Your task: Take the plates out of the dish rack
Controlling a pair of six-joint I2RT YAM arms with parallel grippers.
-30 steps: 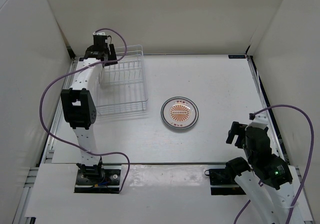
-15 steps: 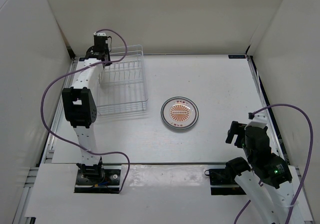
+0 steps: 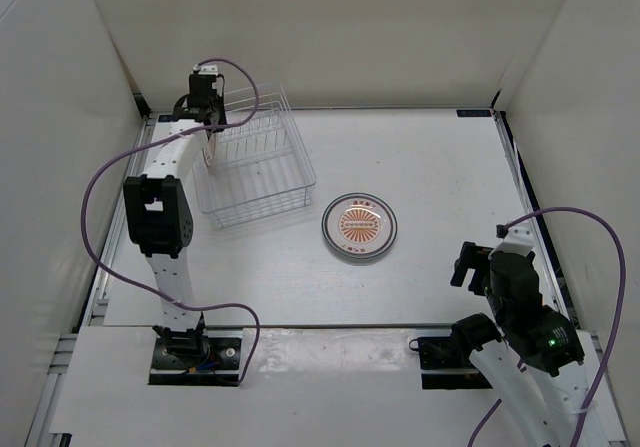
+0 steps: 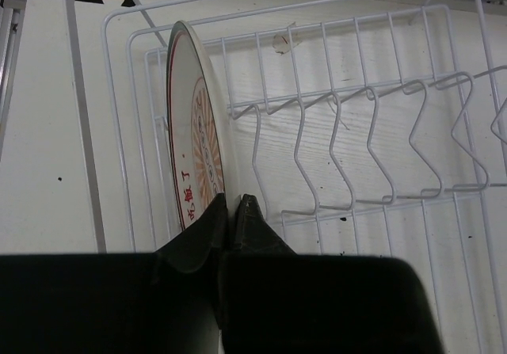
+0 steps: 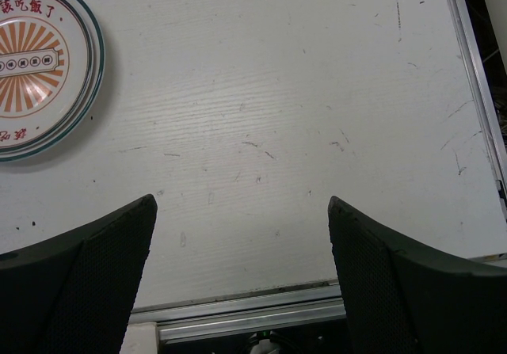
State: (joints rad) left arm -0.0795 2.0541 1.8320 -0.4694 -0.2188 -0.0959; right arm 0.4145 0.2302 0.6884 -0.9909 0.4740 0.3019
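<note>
From above, we see the left gripper [image 3: 209,130] reaching into the dish rack [image 3: 262,162], which sits askew at the table's [image 3: 440,167] far-left corner. The standing plate [image 3: 211,153] shows only as an edge-on sliver, and the claw's state is too small to read here. A flat plate [image 3: 360,228] with an orange sunburst lies mid-table, well apart from the rack. The right gripper [image 3: 468,267] hangs near the right edge.

At the left wrist, the left gripper [image 4: 232,210] is pinched together on the standing plate's [image 4: 194,144] rim at the rack's [image 4: 356,136] left end. Its own body hides the plate's lower part.

At the right wrist, the right gripper's [image 5: 242,203] fingers [image 5: 87,271] are spread wide over bare table [image 5: 277,93]. The flat plate [image 5: 36,65] is cut off at the upper left.
</note>
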